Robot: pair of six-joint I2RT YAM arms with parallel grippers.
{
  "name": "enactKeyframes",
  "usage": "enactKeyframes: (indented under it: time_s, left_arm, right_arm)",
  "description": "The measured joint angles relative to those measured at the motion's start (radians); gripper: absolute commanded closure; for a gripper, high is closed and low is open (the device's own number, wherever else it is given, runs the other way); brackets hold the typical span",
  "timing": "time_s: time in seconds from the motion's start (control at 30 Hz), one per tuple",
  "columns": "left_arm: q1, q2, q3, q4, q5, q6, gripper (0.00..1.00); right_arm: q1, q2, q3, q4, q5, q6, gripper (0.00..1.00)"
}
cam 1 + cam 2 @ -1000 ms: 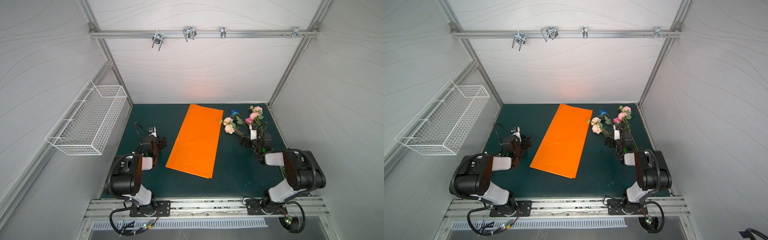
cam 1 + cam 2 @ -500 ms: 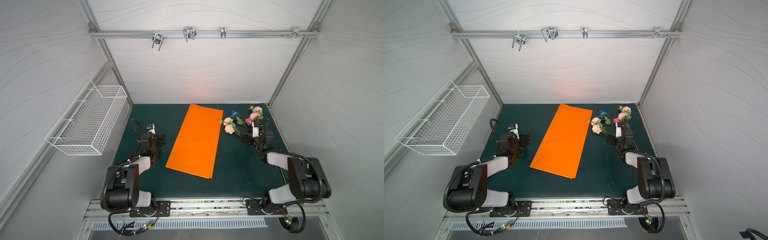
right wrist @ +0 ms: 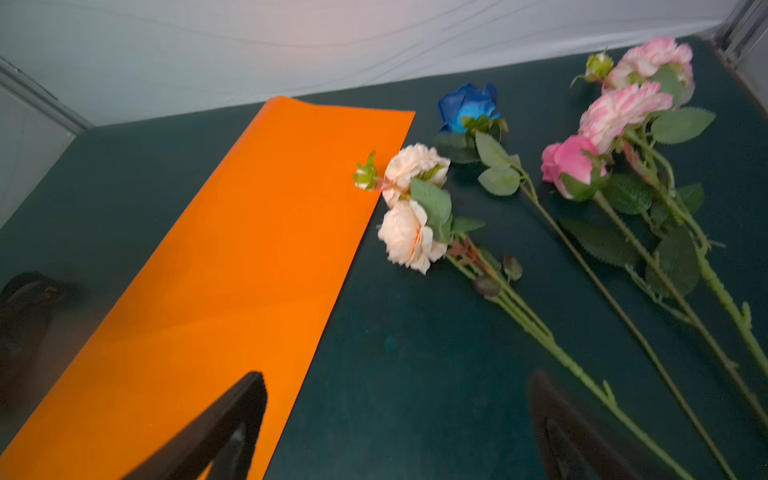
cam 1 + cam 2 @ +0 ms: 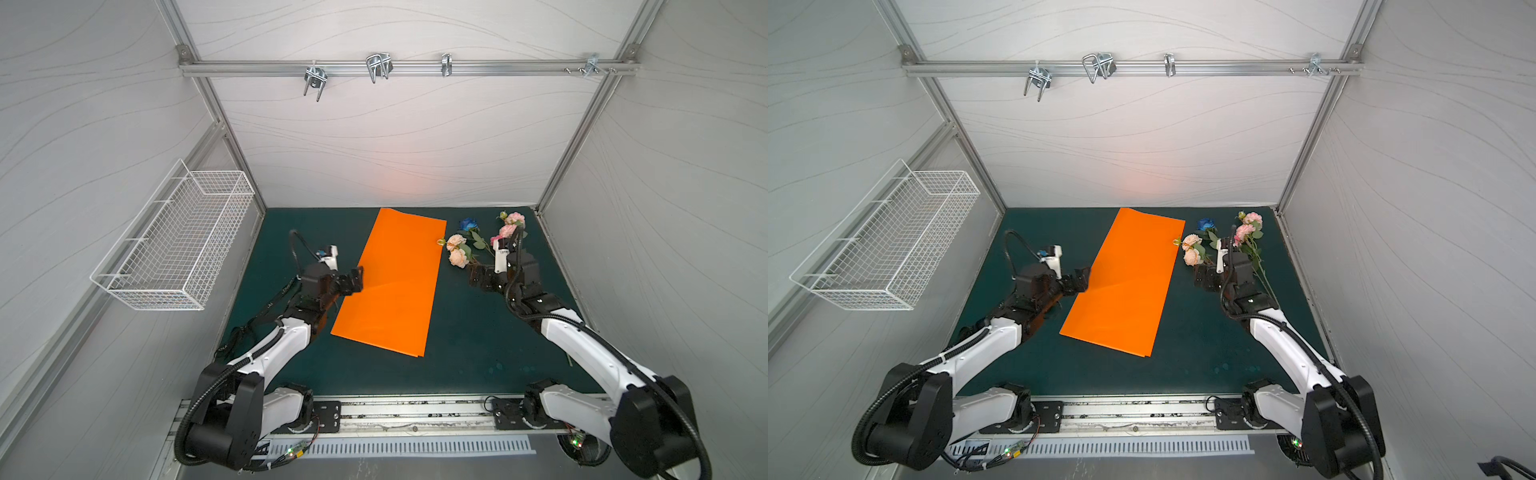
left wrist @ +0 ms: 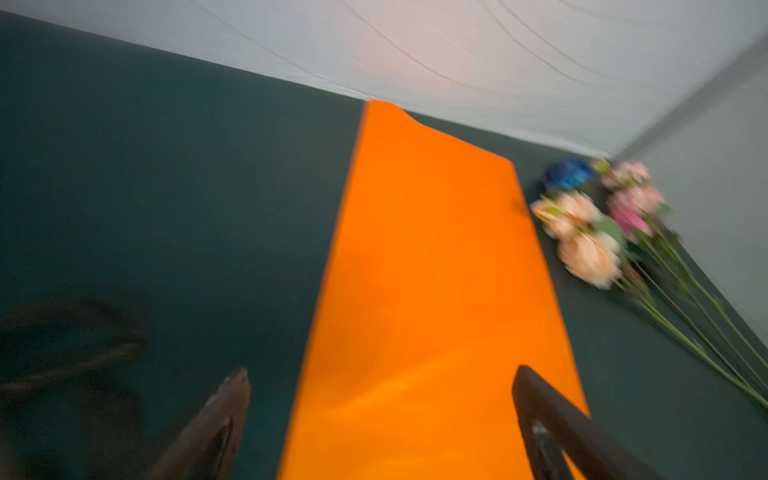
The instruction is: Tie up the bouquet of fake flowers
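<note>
**Flowers lie loose at the far right, both pincers wide**

In both top views the flowers [image 4: 457, 254] lie flat on the green counter [image 4: 457, 365] in its far right corner, just right of the orange paper [image 4: 395, 286]. Their long axis runs back to front, with heads toward the back wall and stems trailing toward the near right edge, partly hidden under the right arm. The left pincer [image 4: 354, 281] is released at the paper's left edge. The right pincer [image 4: 478, 277] is also released, just in front of the peach blooms, gripping nothing.

The left wrist view is blurred. The jaws stand wide apart, one over the paper [image 5: 436, 270] and one over bare counter. The flowers [image 5: 590, 253] lie beyond the paper's other long edge.

In the right wrist view the jaws are wide and empty. The flowers [image 3: 411, 232] are separate stems, slightly fanned and unbound. The blue rose [image 3: 467, 106] lies between the peach pair and the pink ones, and one small bud overlaps the paper's edge
</note>
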Motion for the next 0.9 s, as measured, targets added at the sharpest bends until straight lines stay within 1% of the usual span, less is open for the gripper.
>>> enactKeyframes:
  time_s: [0.1, 0.13, 0.2, 0.3, 0.37, 0.43, 0.53, 0.6, 0.7, 0.8, 0.9]
  left_arm:
    - [-0.218, -0.040, 0.005, -0.084, -0.037, 0.048, 0.01]
    - [-0.278, -0.054, 0.005, -0.111, -0.053, 0.066, 0.01]
    - [-0.419, -0.090, 0.001, -0.164, -0.101, 0.113, 0.02]
    - [-0.591, -0.138, -0.007, -0.223, -0.168, 0.169, 0.05]
    - [-0.676, -0.144, -0.007, -0.253, -0.205, 0.187, 0.08]
    - [-0.741, -0.131, -0.008, -0.277, -0.241, 0.201, 0.08]
    - [-0.837, -0.071, -0.007, -0.304, -0.315, 0.225, 0.08]
    - [-0.905, -0.001, -0.006, -0.319, -0.377, 0.245, 0.08]
    - [-0.973, 0.128, 0.018, -0.350, -0.448, 0.272, 0.08]
    - [-0.997, 0.238, 0.056, -0.365, -0.500, 0.305, 0.10]
    - [-1.004, 0.308, 0.096, -0.365, -0.533, 0.330, 0.11]
  right_arm:
    - [0.003, -0.022, 0.000, -0.119, 0.024, 0.049, 0.01]
    - [0.003, -0.026, 0.000, -0.157, 0.037, 0.064, 0.01]
    - [0.003, -0.037, -0.001, -0.223, 0.066, 0.088, 0.01]
    - [0.003, -0.069, -0.003, -0.285, 0.105, 0.111, 0.01]
    - [0.003, -0.091, -0.005, -0.307, 0.129, 0.121, 0.01]
    - [0.003, -0.110, -0.005, -0.320, 0.148, 0.130, 0.01]
    - [0.003, -0.134, -0.005, -0.338, 0.176, 0.136, 0.01]
    - [0.003, -0.146, -0.005, -0.345, 0.190, 0.140, 0.01]
    - [0.002, -0.160, -0.005, -0.351, 0.202, 0.142, 0.01]
    - [0.002, -0.168, -0.005, -0.353, 0.208, 0.143, 0.01]
    - [0.002, -0.170, -0.005, -0.355, 0.209, 0.146, 0.01]
